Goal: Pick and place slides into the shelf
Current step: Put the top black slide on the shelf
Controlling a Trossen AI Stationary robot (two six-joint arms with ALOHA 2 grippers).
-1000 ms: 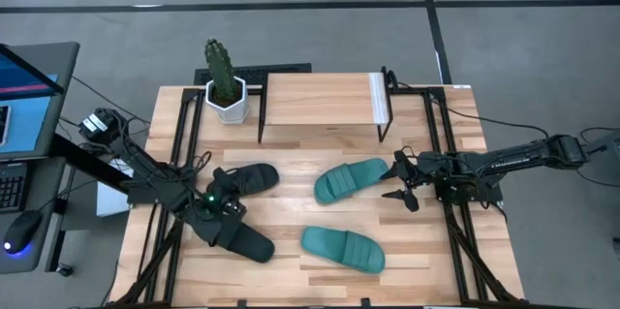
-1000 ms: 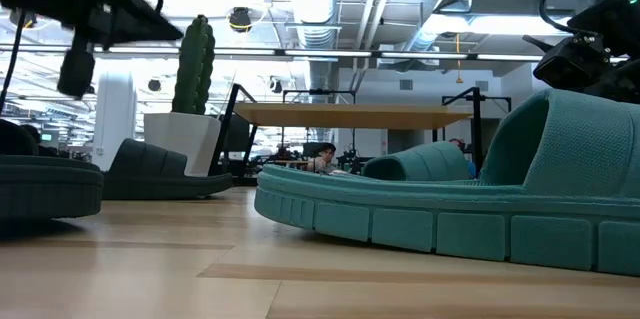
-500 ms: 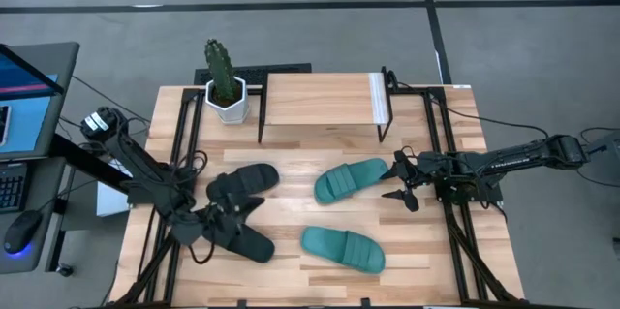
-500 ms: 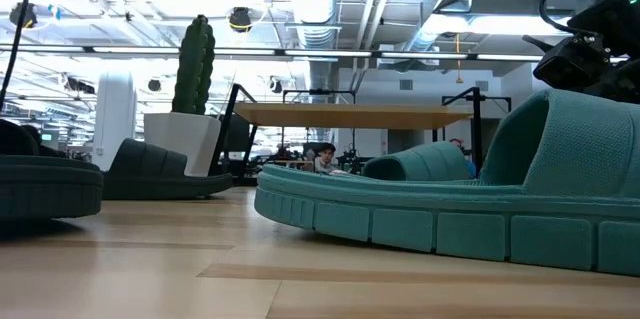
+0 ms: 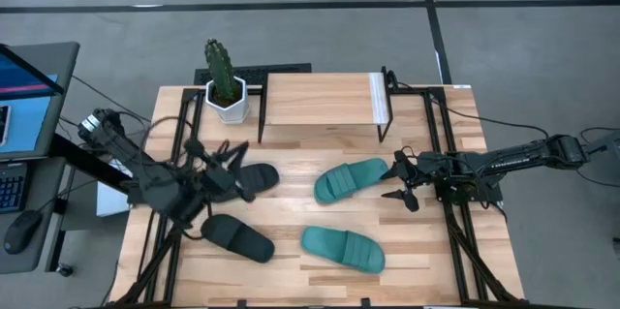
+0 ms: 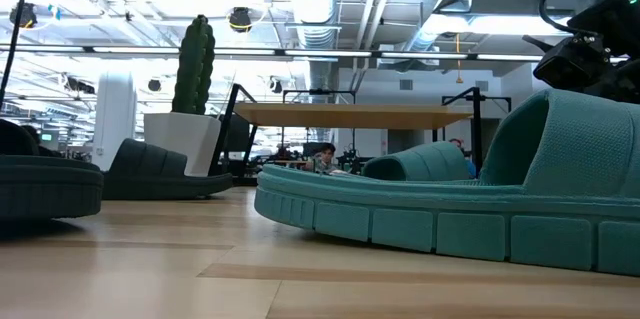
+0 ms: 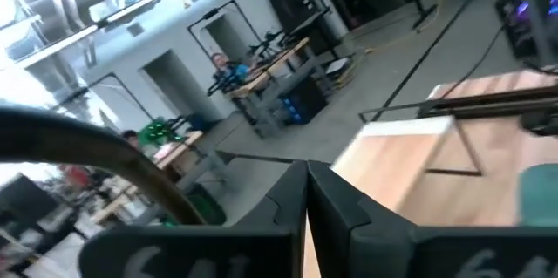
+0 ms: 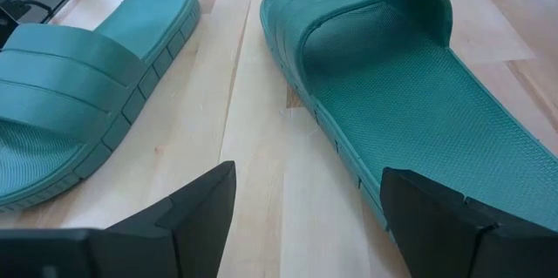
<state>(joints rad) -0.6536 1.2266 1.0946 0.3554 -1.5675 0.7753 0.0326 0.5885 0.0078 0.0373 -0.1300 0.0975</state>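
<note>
Slides on the table, none yet under the shelf (image 5: 320, 100).
Right gripper (image 5: 400, 181) waits spread wide beside the far teal slide (image 5: 351, 179) — straddle its edge squarely, then clamp. Left gripper (image 5: 231, 162), fingers pressed together and empty, hangs over the black slide (image 5: 254, 177); the other teal slide (image 5: 343, 249) lies nearer.
</note>
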